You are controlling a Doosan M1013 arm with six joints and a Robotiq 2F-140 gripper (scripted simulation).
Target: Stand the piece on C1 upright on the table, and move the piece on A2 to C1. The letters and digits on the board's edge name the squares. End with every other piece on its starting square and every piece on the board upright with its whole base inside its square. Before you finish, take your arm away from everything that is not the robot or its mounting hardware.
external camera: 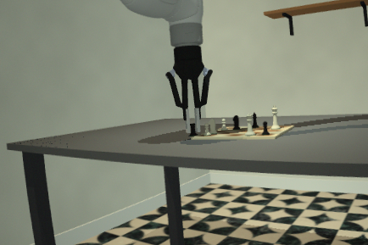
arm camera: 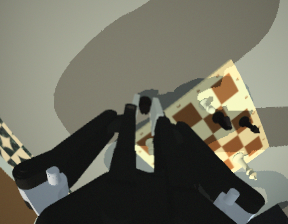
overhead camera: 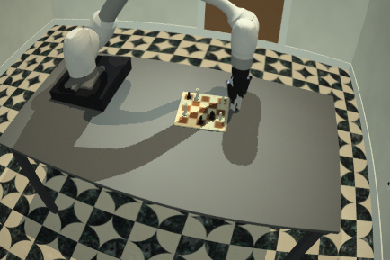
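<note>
Black and small, the pawn-shaped chess piece [external camera: 193,130] is standing upright on the dark grey table top [external camera: 106,142], just off the left edge of the tan-and-brown checkered chessboard [external camera: 281,131]. The black two-finger gripper [external camera: 192,125] is hanging straight down over it. Its fingers are standing slightly apart, one on either side of the piece and not pressing on it.

The exterior view is showing the piece's base resting on the table. The wrist view is only showing its rounded top [arm camera: 145,103] between the two fingertips, with the board to the right. From the top view the piece is hiding behind the gripper [overhead camera: 234,107], which is sitting off the board's far right corner. That view alone is showing the white arm [overhead camera: 244,34] reaching from its black base block [overhead camera: 122,67] on the left.

Eight pieces are standing on the chessboard [overhead camera: 190,122], five white and three black, all upright. The one black piece on the table is making nine. The letters and digits on the board's edge are too small to read, so the squares cannot be told.
</note>
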